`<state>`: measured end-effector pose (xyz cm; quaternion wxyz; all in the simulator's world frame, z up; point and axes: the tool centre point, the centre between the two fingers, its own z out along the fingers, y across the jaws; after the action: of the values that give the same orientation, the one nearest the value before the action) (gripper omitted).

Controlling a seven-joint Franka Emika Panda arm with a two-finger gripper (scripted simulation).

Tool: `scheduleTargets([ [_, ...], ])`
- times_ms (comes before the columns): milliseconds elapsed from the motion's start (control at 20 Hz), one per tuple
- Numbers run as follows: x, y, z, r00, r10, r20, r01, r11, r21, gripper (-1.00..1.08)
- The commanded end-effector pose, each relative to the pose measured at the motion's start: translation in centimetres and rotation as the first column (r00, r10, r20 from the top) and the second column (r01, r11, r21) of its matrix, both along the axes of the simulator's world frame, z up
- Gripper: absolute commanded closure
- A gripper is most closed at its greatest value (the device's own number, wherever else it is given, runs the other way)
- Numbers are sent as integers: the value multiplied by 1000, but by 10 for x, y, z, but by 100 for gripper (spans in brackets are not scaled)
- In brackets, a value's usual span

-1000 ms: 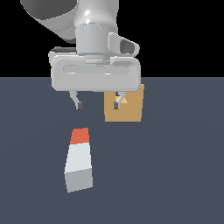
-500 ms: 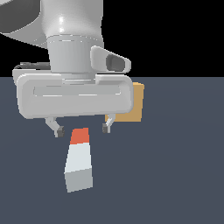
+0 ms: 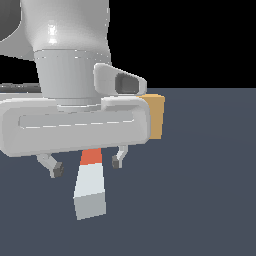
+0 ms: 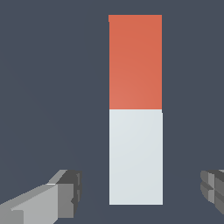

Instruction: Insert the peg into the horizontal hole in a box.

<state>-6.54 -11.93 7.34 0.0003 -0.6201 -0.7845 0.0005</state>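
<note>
peg [image 4: 135, 109] lying between spread jaws

Arm: one, pale grey, seen close in the exterior view; wrist column upright, pointing straight down. Hand [image 3: 87, 166]: broad horizontal housing below the wrist, a small camera pod on the side toward the exterior view's right. Fingers [image 3: 51, 165]: two, short, dark-tipped, hanging below the housing, spread wide apart with nothing gripped between them. Wrist view: both fingertips [image 4: 65, 192] visible at opposite edges, well apart, touching nothing.
</note>
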Motion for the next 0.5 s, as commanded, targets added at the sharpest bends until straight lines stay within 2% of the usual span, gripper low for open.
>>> scheduleTargets([
  [0,0,-1,-1,1000,4,1,-4,1000,0,-92],
  [450,0,-1,-21,1000,2,1,-2,1000,0,-92],
])
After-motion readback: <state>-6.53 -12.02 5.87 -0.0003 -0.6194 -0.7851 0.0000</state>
